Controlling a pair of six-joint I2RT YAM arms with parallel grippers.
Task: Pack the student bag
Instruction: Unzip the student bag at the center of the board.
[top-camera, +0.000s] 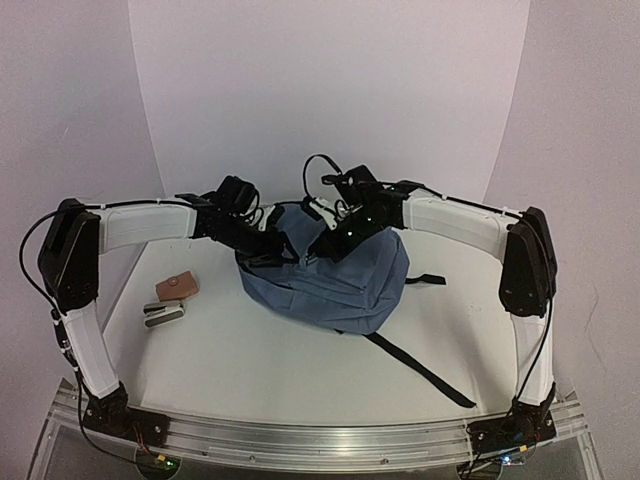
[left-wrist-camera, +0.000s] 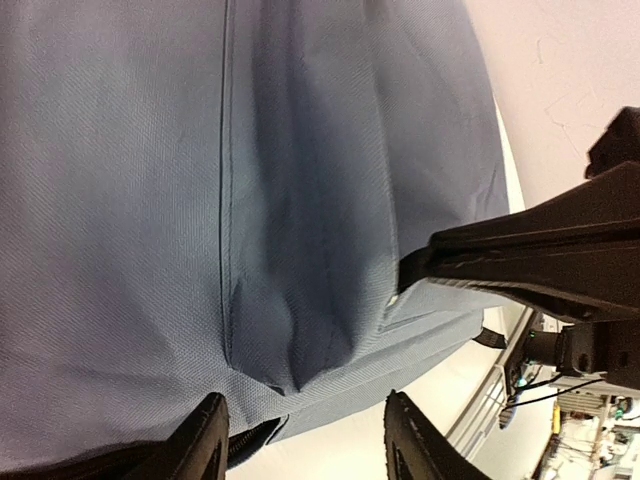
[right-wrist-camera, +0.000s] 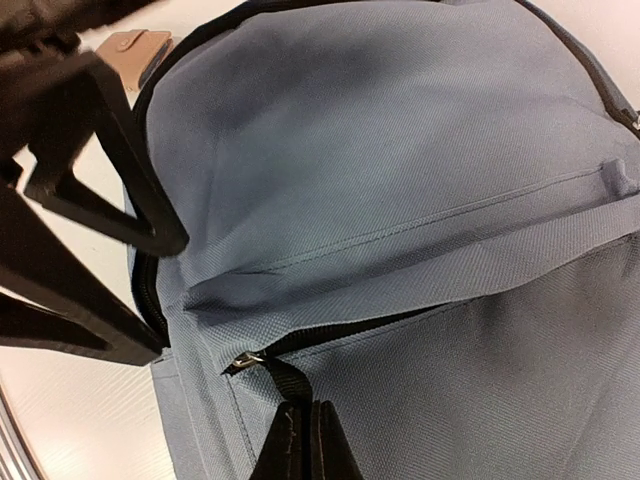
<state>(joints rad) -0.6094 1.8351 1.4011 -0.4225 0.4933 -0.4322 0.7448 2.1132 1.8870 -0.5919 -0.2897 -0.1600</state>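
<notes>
A: At the near edge of the table (top-camera: 250, 370), only the metal rail (top-camera: 320, 435) and both arm bases. Any room to work?

B: Plenty in front: bare white tabletop between rail and student bag (top-camera: 330, 290). Mind the long black strap (top-camera: 420, 370) trailing toward the right base, easy to snag or drag.

A: And to the left?

B: A small brown wallet (top-camera: 173, 286) and a grey-and-white clip-like thing (top-camera: 163, 313), well apart from the bag, near the left edge. Hard to name the second more exactly.

A: The bag itself?

B: Mid-table, lying slumped. Soft woven fabric, creasing and folding under any pull; probably light and near empty, judging by the sag. Not slippery, not fragile. Unlikely to hold its mouth open unaided.

A: So where to take hold?

B: By hardware and seams, not loose cloth. Clenched on the black zipper pull (right-wrist-camera: 283, 378), at the end of the dark zipper line: the right gripper (right-wrist-camera: 305, 435). Released: the left gripper (left-wrist-camera: 305, 415), fingers (left-wrist-camera: 208, 445) spread, a fold of blue fabric just beyond the tips, nothing pinched.

A: Beyond that?

B: Curved pale backdrop (top-camera: 330, 100) close behind both wrists. Little room at the far side, so better to pull toward the near side or sideways.
</notes>
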